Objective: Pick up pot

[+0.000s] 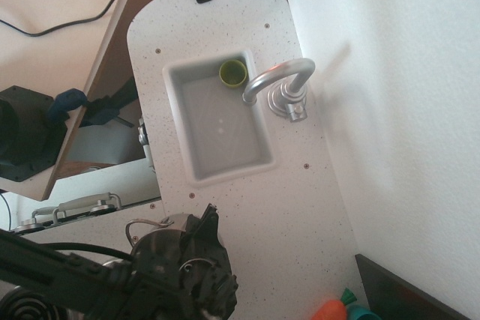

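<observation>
Seen from overhead: a speckled white counter point(300, 215) with a small rectangular sink point(221, 121) set into it, a chrome faucet point(279, 84) arching over the sink's right edge, and a small yellow-green cup point(233, 73) in the sink's far corner; the wall runs along the right.

At the lower left, the dark gripper point(199, 256) sits directly over the pot point(154, 245), covering most of it; only a sliver of shiny steel rim and one thin wire loop handle point(144, 224) show at the upper left of the gripper; the pot sits on the counter below the sink, near the stove end, where part of a coiled burner point(19, 306) peeks in at the bottom left corner.

Whether the jaws are wide, narrow or clamped on the pot I cannot tell; the gripper's own body hides them.

This looks like the grasping step, with the lift not clearly begun; the next move would call for a firm grip on rim or handle, then a straight rise.

The pot is round, so it has no real long axis; its visible handle points up and left, towards the counter's left edge; whether it sits level I cannot say.
</observation>
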`<move>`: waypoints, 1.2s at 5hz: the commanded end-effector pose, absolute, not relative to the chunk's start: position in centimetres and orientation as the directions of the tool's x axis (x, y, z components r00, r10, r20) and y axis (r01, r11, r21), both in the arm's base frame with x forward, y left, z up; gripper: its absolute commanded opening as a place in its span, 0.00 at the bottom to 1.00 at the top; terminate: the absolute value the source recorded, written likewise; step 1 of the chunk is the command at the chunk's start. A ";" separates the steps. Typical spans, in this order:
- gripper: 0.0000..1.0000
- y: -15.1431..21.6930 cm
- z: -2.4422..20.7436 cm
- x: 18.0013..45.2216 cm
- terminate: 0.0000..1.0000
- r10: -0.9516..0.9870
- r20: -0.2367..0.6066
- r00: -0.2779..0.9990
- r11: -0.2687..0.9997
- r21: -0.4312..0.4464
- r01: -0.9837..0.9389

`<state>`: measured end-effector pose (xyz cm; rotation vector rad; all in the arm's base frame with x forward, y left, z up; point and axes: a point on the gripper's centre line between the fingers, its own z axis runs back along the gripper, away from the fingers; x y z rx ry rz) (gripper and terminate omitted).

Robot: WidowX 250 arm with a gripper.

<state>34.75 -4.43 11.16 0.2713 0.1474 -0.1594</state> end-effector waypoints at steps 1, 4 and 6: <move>0.00 -3.2 17.8 34.5 0.00 -0.079 0.027 0.996 0.966 0.249 0.070; 0.00 -1.8 20.5 32.7 0.00 0.006 0.081 0.997 0.966 0.256 -0.027; 0.00 -1.7 19.9 32.9 1.00 0.018 0.055 0.998 0.970 0.243 -0.031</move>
